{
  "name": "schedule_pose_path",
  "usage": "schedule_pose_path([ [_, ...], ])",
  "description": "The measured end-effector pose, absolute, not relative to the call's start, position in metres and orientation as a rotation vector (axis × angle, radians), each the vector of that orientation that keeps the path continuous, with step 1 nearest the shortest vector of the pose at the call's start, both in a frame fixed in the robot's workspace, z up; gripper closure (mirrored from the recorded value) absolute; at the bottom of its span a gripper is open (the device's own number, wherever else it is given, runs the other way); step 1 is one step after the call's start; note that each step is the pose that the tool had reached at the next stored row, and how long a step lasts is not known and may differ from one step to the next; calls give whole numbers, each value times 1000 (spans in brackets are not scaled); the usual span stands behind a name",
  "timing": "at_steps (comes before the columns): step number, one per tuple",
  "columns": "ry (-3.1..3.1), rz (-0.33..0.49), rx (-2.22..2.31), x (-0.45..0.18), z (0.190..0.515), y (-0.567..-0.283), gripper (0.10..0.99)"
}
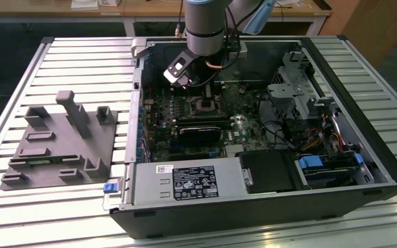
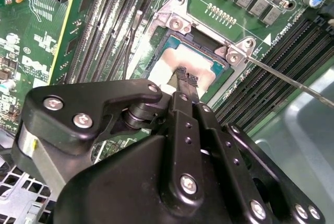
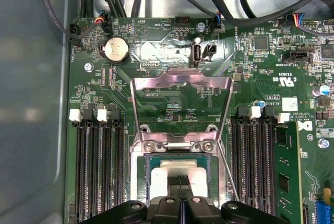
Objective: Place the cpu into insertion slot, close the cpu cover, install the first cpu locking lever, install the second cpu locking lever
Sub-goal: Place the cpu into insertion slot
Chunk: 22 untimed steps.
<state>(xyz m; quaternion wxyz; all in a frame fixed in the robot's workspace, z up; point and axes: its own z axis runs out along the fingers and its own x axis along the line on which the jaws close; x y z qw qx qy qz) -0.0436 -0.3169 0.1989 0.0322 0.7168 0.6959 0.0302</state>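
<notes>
The cpu [image 3: 163, 174] lies flat in the insertion slot [image 3: 137, 172], its pale silver top showing in both wrist views [image 2: 166, 61]. My gripper [image 3: 180, 183] is shut, its narrow fingertips [image 2: 189, 80] together right over the middle of the chip; whether they touch it is unclear. The cpu cover [image 3: 180, 79] stands swung open behind the socket, a thin metal frame hinged at the socket's far edge. A thin wire locking lever [image 2: 292, 82] sticks out free beside the socket. In the exterior view the gripper [image 1: 203, 95] hangs over the slot [image 1: 204, 107] inside the open computer case.
Long black memory slots [image 3: 99, 166] flank the socket on both sides. A black card [image 1: 200, 133], the power supply [image 1: 184, 183] and a drive cage [image 1: 295, 98] crowd the case. A grey fixture block [image 1: 60, 142] sits on the slatted table at the exterior view's left.
</notes>
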Motion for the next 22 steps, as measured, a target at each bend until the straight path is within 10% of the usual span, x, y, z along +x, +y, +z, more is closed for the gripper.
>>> schedule_pose_path([
  [22, 2141, 92, 2205, -44, 251, -317, 980],
])
